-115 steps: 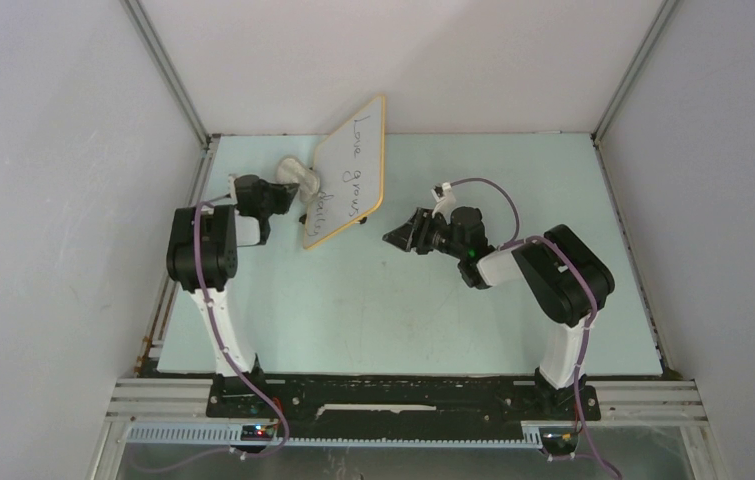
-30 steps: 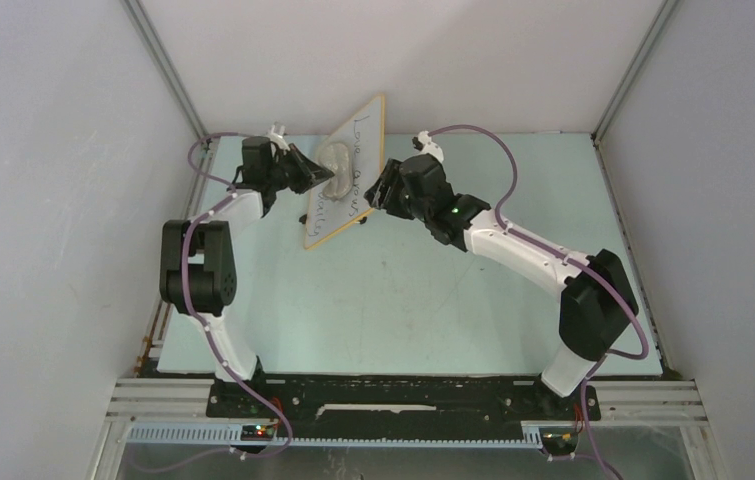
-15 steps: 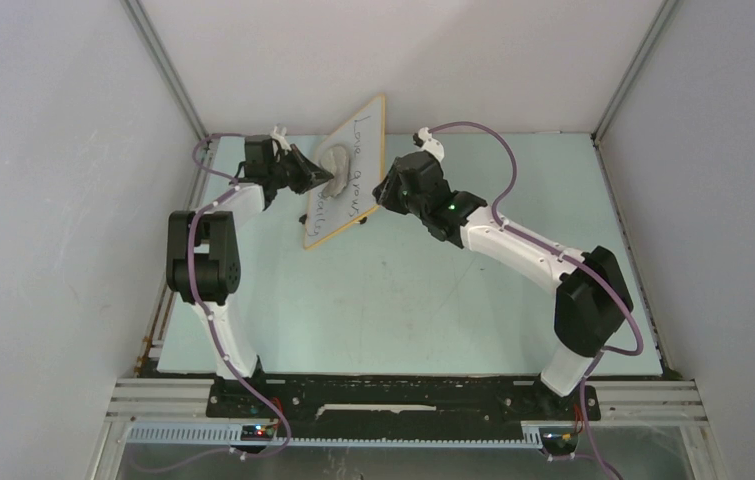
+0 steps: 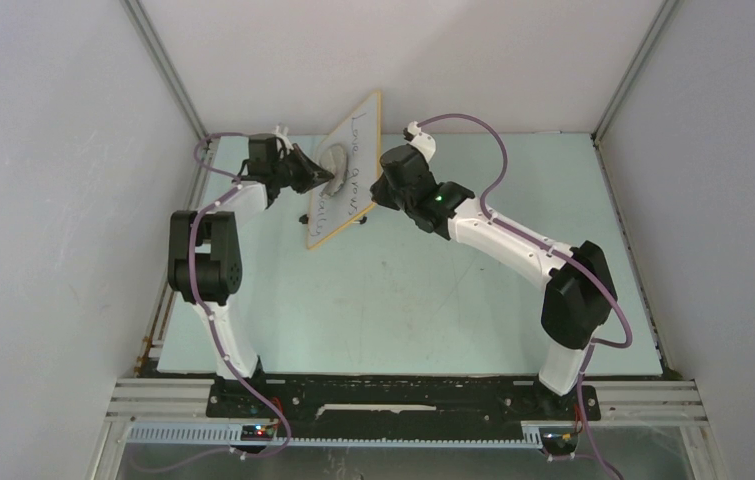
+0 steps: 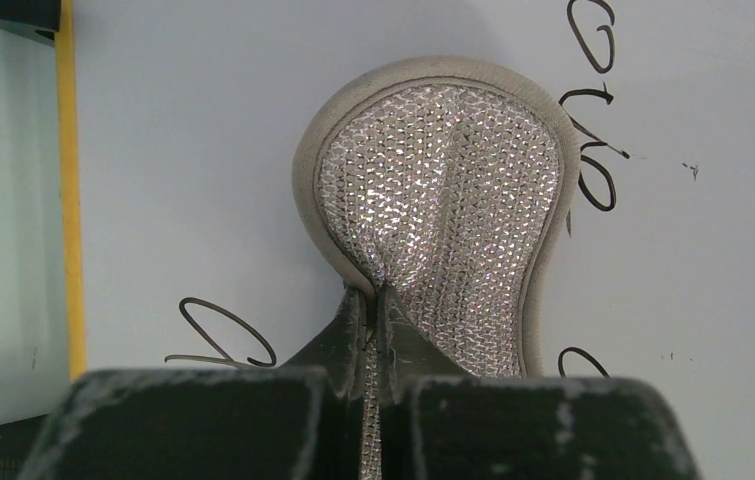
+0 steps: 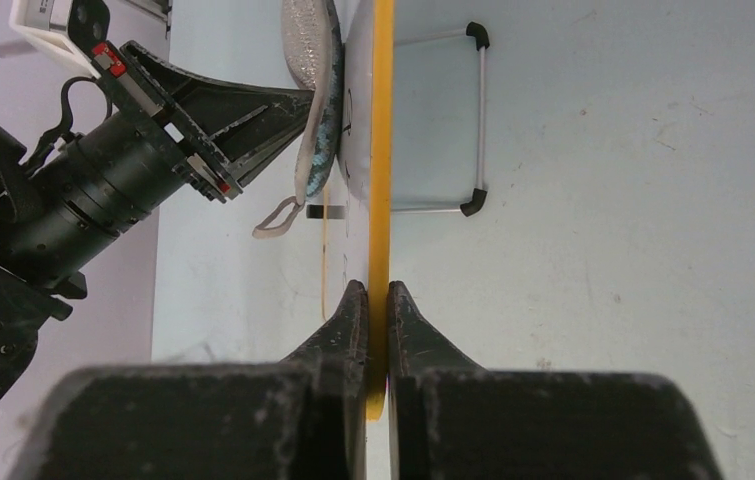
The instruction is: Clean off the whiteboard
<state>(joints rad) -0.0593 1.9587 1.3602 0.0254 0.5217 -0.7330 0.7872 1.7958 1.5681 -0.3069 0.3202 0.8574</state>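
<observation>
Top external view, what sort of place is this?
Probably a lab robot cell: plain white walls in aluminium framing, a pale green table, and a small whiteboard set up for practice.

- Top external view: bright, even, diffuse light. The table (image 4: 403,300) carries only faint, soft-edged shadows near the arms. No glare. The enclosure posts (image 4: 168,75) splay outward toward the upper corners.
- Left wrist view: the whiteboard (image 5: 203,150) is uniformly lit and sharp. The mesh of the cloth pad (image 5: 443,200) sparkles with pinpoint highlights. The dark left gripper (image 5: 373,310) at the bottom edge is out of focus.
- Right wrist view: the table surface is crisp, its specks resolved. The right gripper (image 6: 378,300) in the foreground is soft. A slightly dimmer patch lies behind the whiteboard.
</observation>
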